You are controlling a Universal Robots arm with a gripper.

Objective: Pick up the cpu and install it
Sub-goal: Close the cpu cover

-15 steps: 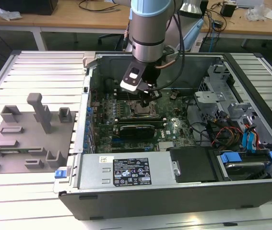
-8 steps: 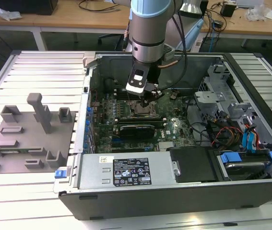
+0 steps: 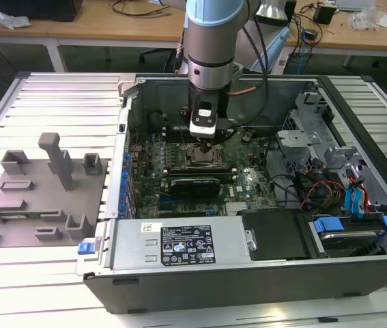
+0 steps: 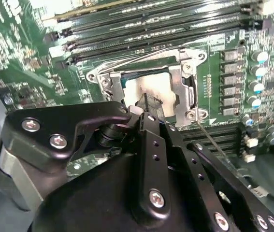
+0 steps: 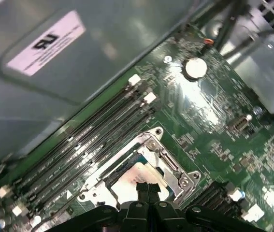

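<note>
The pale slatted metal table [image 3: 63, 102] carries everything. On it lies the big open grey computer case [image 3: 200, 273], its near wall towards the camera. My grey and blue arm [image 3: 210, 41] comes down into the case from the far side. On the exterior view's left, well apart from the case, sits the grey plastic tray with upright blocks [image 3: 16, 198]. Inside the case lies the green motherboard [image 3: 248, 181], with long dark memory slots [image 5: 93, 140] beside the square silver metal socket frame [image 5: 170, 159]. My black gripper [image 5: 149, 188] hangs right over that frame, fingers drawn narrow with the tips together. The small flat silvery-grey cpu [image 4: 137, 89] lies inside the frame, directly under my fingertips [image 4: 149, 104]. I cannot tell whether they touch it.
</note>
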